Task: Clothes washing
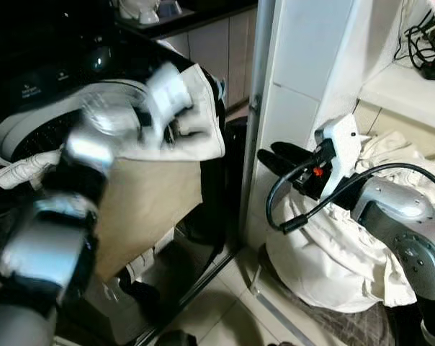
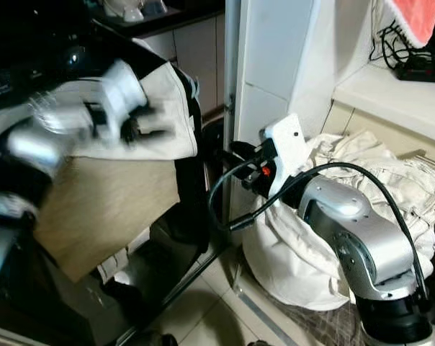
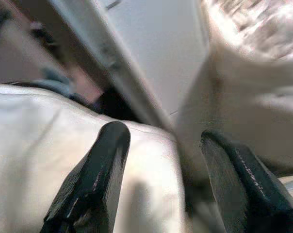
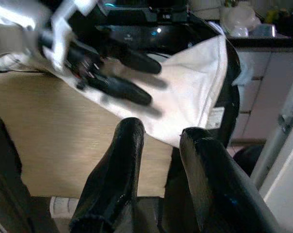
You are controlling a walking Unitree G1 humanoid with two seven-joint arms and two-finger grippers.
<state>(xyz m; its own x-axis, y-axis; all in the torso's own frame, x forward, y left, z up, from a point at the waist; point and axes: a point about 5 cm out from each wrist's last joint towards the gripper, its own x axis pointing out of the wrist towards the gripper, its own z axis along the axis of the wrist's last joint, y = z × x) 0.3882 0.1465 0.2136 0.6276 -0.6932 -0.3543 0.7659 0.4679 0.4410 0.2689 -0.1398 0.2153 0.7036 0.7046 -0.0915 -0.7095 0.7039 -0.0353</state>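
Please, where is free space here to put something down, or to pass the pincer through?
Free: the tiled floor between the dark washing machine and the white laundry heap; also the windowsill edge beside the cables. Crowded: the washer top, where the left pincer moves above the cream cloth, and the gap by the white wall, taken by the right pincer.

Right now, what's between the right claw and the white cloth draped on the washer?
In the left eye view, the grey metal post stands between the right claw and the white cloth draped over the black washer.
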